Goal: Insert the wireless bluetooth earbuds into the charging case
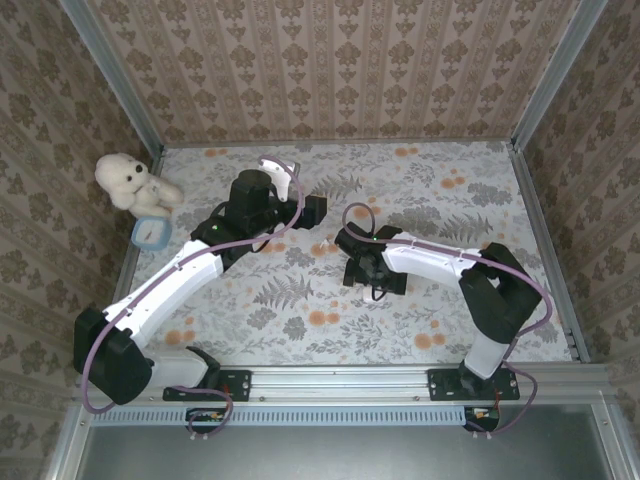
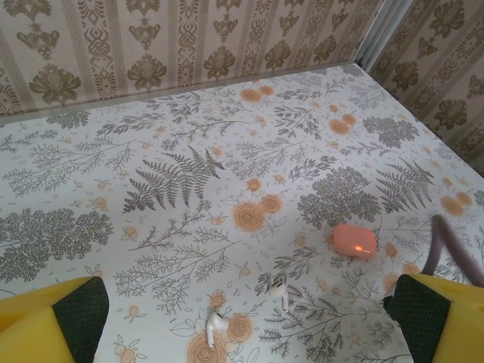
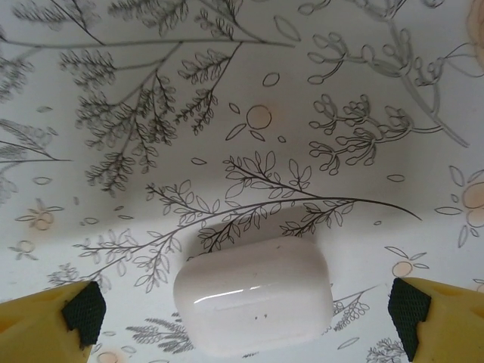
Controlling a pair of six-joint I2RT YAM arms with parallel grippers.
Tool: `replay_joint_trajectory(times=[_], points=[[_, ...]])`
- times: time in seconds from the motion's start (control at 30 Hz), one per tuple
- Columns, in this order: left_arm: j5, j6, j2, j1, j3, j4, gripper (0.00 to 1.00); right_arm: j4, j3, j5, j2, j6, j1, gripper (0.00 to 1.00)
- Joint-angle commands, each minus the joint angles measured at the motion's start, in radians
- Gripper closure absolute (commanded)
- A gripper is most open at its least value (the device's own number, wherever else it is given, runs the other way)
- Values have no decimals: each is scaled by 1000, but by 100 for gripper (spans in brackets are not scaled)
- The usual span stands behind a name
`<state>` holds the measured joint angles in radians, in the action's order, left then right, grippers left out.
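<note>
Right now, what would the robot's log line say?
left gripper: open, facing two white earbuds | right gripper: open around white case, not gripping | orange case: lying apart

we see a floral table [image 1: 440, 190] carrying white earbuds [image 2: 212, 327], an orange case [image 2: 353, 239], a white case [image 3: 253, 296] and a plush toy [image 1: 125, 180] in the far left corner.

A white plush bear [image 1: 125, 180] sits beside a blue-rimmed object [image 1: 150, 232] on the floral table [image 1: 450, 200].

Both arms out, jaws wide apart
Left arm [image 1: 170, 280] angles forward-right to the left gripper [image 1: 308, 210]; right arm [image 1: 430, 258] folds leftward, right gripper [image 1: 362, 268] pointing down
</note>
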<state>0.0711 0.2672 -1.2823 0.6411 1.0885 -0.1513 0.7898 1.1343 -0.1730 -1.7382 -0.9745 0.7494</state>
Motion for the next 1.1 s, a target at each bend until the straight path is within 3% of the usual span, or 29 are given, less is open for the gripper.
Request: replay_joint_trajectory(times=[0.0,0.53,0.83,1.07], points=[[0,-10,6,7,37,-19,0,4,6,18,-49,37,12,2],[11,1,36,14,3,-28,0,-56,-50,69,-90,179,12,23],[15,56,68,23,-63,-11,0,-85,-106,105,-71,178,12,20],[19,132,128,23,-172,64,0,-126,-178,96,-21,214,13,25]])
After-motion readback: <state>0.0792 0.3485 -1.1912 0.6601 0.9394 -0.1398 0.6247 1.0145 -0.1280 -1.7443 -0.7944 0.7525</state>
